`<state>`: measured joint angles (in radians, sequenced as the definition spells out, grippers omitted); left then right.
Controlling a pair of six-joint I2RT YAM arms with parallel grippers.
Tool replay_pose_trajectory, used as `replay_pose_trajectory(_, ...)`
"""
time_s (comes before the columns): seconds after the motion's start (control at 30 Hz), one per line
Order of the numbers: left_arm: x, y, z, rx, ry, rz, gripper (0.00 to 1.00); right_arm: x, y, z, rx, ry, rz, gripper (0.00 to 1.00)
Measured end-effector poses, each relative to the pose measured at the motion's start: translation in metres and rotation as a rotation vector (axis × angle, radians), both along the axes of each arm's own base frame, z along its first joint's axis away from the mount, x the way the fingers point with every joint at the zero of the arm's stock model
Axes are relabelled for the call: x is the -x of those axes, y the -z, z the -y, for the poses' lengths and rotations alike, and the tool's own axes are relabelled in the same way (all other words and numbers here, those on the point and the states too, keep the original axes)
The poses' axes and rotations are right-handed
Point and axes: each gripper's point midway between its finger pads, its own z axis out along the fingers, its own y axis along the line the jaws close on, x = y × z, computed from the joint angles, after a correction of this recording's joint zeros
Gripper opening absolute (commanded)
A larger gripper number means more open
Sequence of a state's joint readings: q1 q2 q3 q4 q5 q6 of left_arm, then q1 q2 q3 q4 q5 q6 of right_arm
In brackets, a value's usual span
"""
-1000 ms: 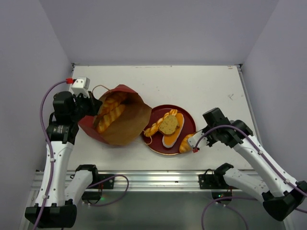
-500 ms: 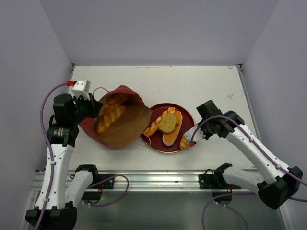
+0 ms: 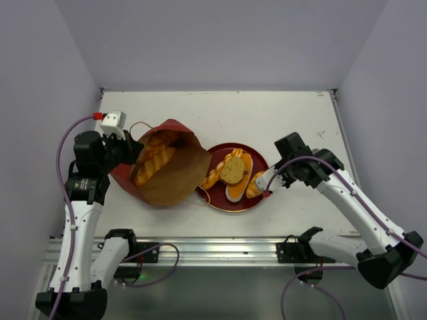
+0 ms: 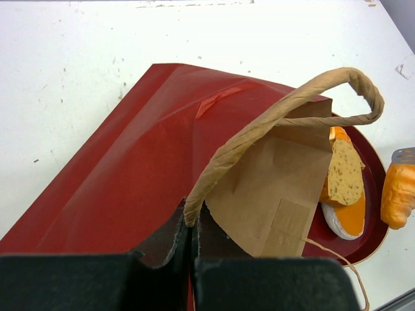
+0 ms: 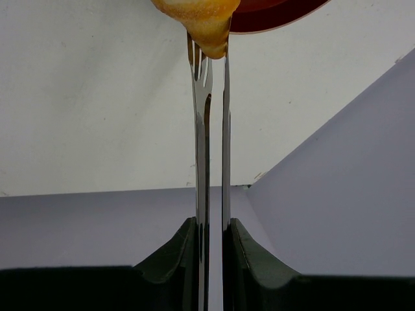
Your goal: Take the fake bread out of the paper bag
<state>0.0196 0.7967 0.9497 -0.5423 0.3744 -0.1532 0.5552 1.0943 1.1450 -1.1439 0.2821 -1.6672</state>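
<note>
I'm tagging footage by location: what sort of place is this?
Probably a robotics lab test cell, not a kitchen: a left arm and right arm mounted on a metal rail, a white table boxed in by plain walls, and toy bread on a plate.

Paper bag (image 3: 175,175) lying open on the table's (image 3: 280,120) left half, ridged loaves (image 3: 153,162) inside, left gripper (image 3: 134,151) clamped on its handle, red plate (image 3: 227,206) alongside bearing twisted stick (image 3: 214,176), round slice (image 3: 233,171), orange slab (image 3: 238,191), right gripper (image 3: 262,186) pinching a small loaf (image 3: 254,186) at its right rim

Dark-red paper bag (image 4: 130,162), brown inside; golden-orange fake bread (image 3: 155,162); dark-red plate (image 3: 259,163).
</note>
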Motion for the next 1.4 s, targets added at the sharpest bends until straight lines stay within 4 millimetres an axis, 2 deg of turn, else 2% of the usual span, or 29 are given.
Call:
replay_pose_trajectory(0.27,0.002,0.001,0.001,0.001,0.004,0.001,0.00,-0.003,0.016,0.001,0.059,-0.016,-0.027,0.17)
replay_pose_trajectory(0.7,0.002,0.000,0.001,0.002,0.006,0.004,0.00,-0.014,0.022,-0.011,0.078,-0.038,-0.019,0.37)
replay_pose_trajectory(1.1,0.003,0.000,0.001,0.002,0.007,0.007,0.00,-0.013,0.024,-0.013,0.094,-0.050,-0.015,0.40)
replay_pose_trajectory(1.17,0.003,0.000,0.001,0.002,0.007,0.007,0.00,-0.013,0.024,-0.013,0.094,-0.049,-0.015,0.47)
replay_pose_trajectory(1.4,0.003,0.000,0.001,0.003,0.008,0.007,0.00,-0.012,0.023,-0.014,0.097,-0.058,-0.016,0.47)
